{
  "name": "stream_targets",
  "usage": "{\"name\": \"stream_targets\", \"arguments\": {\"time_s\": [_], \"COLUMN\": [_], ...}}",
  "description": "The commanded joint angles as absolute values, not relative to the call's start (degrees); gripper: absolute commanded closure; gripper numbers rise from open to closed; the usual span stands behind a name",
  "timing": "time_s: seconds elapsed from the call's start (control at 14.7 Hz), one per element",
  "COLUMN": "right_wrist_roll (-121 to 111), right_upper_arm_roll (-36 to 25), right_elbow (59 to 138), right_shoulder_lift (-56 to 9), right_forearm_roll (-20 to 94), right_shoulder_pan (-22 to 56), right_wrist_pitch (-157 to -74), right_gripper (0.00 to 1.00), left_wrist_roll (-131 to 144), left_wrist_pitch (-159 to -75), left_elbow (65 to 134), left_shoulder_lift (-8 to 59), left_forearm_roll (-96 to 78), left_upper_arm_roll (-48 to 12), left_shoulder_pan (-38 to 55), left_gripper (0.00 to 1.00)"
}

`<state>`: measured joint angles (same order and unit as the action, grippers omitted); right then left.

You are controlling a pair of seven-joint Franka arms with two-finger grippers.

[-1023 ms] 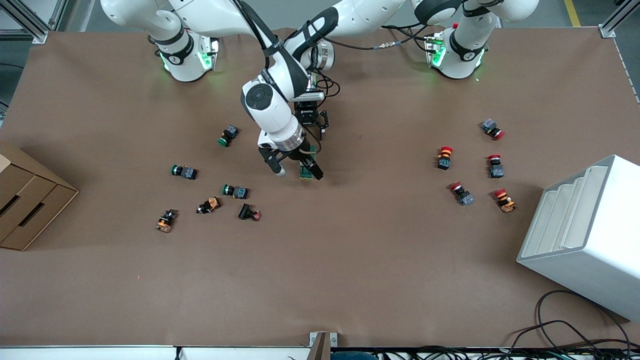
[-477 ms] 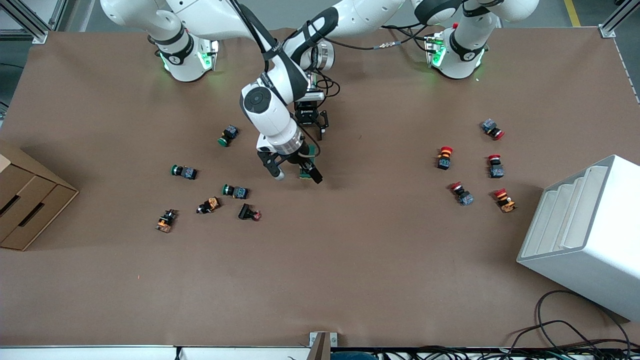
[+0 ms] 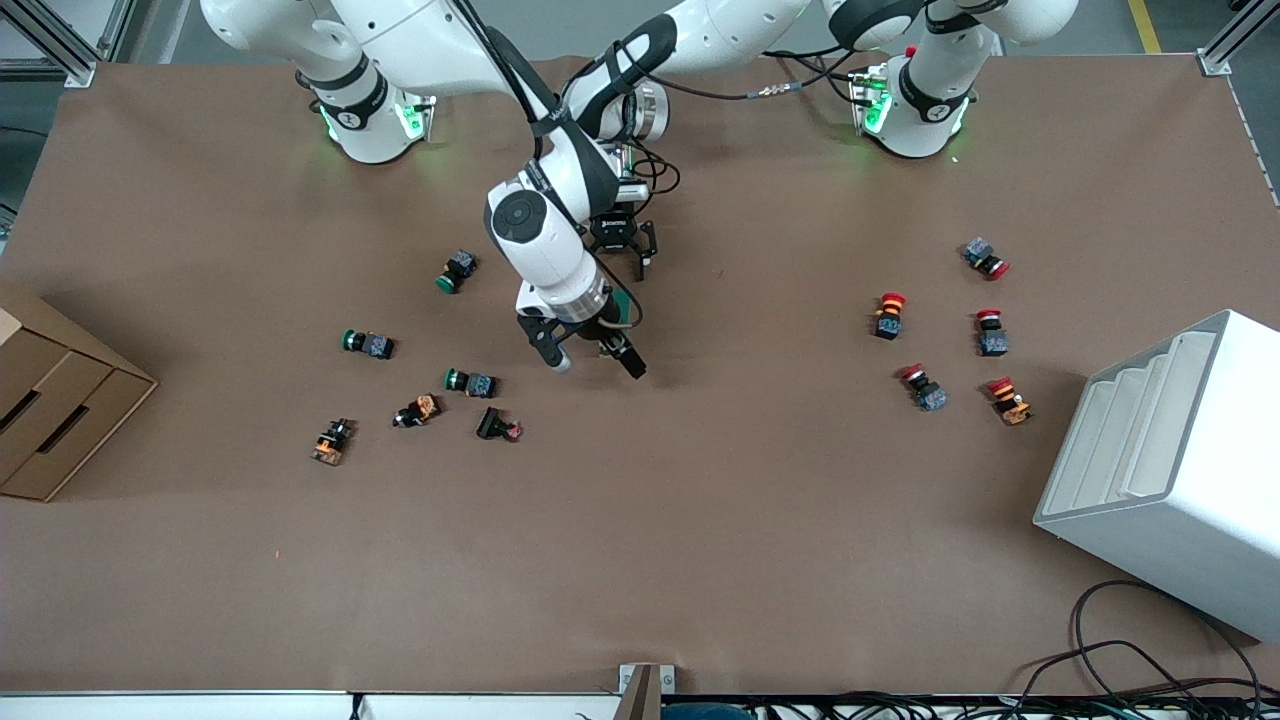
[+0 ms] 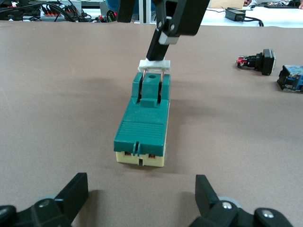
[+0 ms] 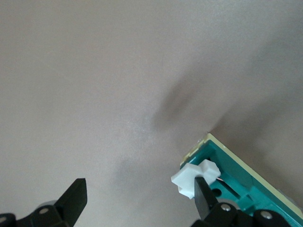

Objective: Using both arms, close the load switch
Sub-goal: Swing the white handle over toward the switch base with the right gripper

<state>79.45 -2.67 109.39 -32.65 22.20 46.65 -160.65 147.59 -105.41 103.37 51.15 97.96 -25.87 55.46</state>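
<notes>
- Brown paper covers the bench (image 3: 700,520), and the load switch (image 4: 144,120) lies flat on it near the middle, between the green-capped buttons (image 3: 470,382) and the red-capped buttons (image 3: 888,313).
- It is a dark green block on a cream base, and its white lever tab (image 4: 154,66) stands tipped up on 2 thin copper bars.
- Over the switch is the right end effector (image 3: 590,360). Its fingers are spread wide and grasp nothing, but 1 black fingertip (image 5: 203,194) touches the white tab.
- Just above the bench hangs the left end effector (image 4: 142,198), at the switch's plain end, the end away from the front camera. Its fingers are spread wide too, and it is not touching the switch.
- At the left arm's end of the bench sits a white rack (image 3: 1170,470).
- At the right arm's end sits a cardboard box (image 3: 50,400).
</notes>
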Motion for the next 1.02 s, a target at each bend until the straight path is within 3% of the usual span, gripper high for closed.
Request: {"name": "stream_targets", "arguments": {"time_s": [0.0, 0.95], "right_wrist_roll": [77.52, 75.59], "right_upper_arm_roll": [-2.2, -4.83], "right_elbow": [108.02, 106.35], "right_shoulder_lift": [-34.19, -35.25], "right_forearm_roll": [22.32, 21.8], "right_shoulder_pan": [45.27, 45.18], "right_wrist_pitch": [-160.93, -158.31], "right_gripper": [0.0, 0.0], "left_wrist_roll": [150.56, 150.56], "left_wrist_pitch": [-106.44, -106.44], "left_elbow": [103.27, 103.27], "left_shoulder_lift": [53.7, 53.79], "left_forearm_roll": [98.53, 98.53], "left_upper_arm_roll": [-25.93, -25.93], "left_shoulder_pan": [55.37, 55.37], "left_gripper": [0.0, 0.0]}}
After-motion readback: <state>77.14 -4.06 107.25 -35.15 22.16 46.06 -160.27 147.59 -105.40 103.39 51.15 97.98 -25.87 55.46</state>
